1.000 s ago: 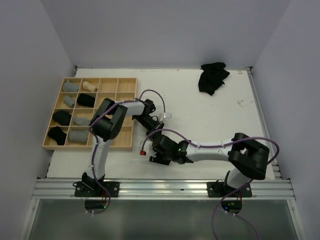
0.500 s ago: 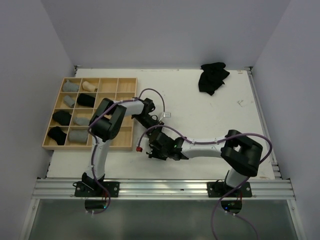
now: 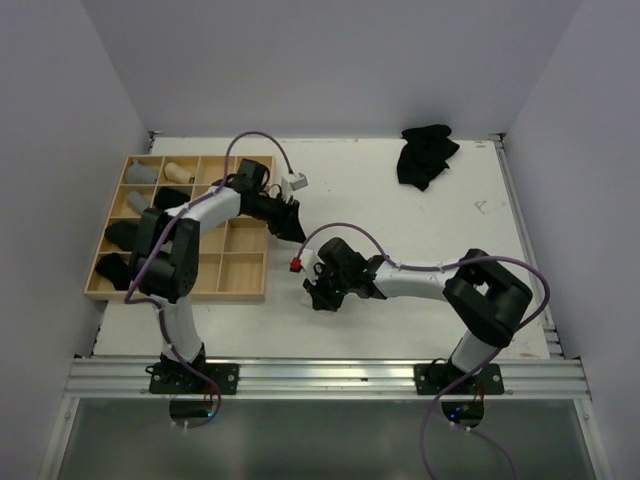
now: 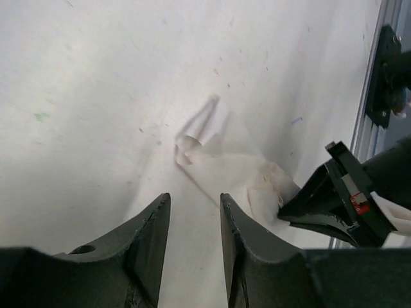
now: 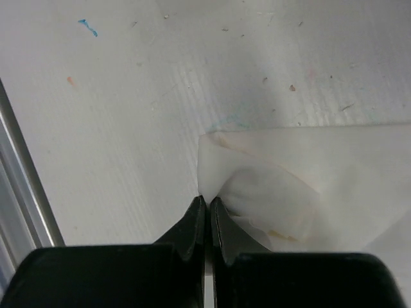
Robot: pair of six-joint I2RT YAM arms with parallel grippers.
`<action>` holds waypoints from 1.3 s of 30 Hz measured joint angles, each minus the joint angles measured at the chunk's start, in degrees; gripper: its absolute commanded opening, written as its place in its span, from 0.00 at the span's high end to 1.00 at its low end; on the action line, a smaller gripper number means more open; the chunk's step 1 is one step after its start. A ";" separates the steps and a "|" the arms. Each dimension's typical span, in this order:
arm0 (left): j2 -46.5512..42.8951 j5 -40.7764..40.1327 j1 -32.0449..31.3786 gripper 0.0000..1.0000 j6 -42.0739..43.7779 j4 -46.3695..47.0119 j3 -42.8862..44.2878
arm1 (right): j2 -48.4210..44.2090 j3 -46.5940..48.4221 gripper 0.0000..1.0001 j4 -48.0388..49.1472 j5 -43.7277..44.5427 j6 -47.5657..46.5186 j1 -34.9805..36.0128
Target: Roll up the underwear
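A limp white underwear (image 4: pixel 241 174) lies crumpled on the white table, one thin strip sticking out toward the far side. My right gripper (image 5: pixel 205 200) is shut on a corner of this white underwear (image 5: pixel 289 183), low on the table. It also shows in the left wrist view as the black right gripper (image 4: pixel 334 199) at the cloth's right end. My left gripper (image 4: pixel 192 215) hovers open a little short of the cloth, with nothing between its fingers. From above, the left gripper (image 3: pixel 293 226) is beside the tray and the right gripper (image 3: pixel 318 295) is at mid-table.
A wooden grid tray (image 3: pixel 200 157) at the left holds grey, beige and black rolls (image 3: pixel 143 172). A heap of black cloth (image 3: pixel 425 152) lies at the back right. The table's metal front rail (image 4: pixel 376 96) runs close to the right gripper.
My left gripper has let go, opened and swung back toward the tray. My right gripper has shut on the white underwear's corner and stayed nearly in place.
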 measured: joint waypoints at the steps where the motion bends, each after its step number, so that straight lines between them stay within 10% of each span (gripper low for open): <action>1: -1.55 0.02 1.07 0.59 -0.79 1.92 -0.17 | 0.22 0.02 1.00 0.02 -1.03 0.52 -0.26; 8: -13.27 1.88 9.33 0.59 -6.84 15.65 -9.14 | 3.80 1.79 1.00 0.24 -10.82 7.39 -3.63; 16: -30.75 -0.96 12.66 0.59 15.50 10.36 -19.98 | 10.29 2.75 1.00 4.50 -25.49 16.87 -10.64; 25: -47.08 -10.01 -3.50 0.57 41.05 7.13 -38.86 | 17.77 3.15 1.00 12.41 -38.53 26.77 -15.50; 39: -37.70 -15.98 -20.41 0.58 48.35 17.22 -42.64 | 20.65 3.43 0.99 16.50 -42.71 30.14 -16.37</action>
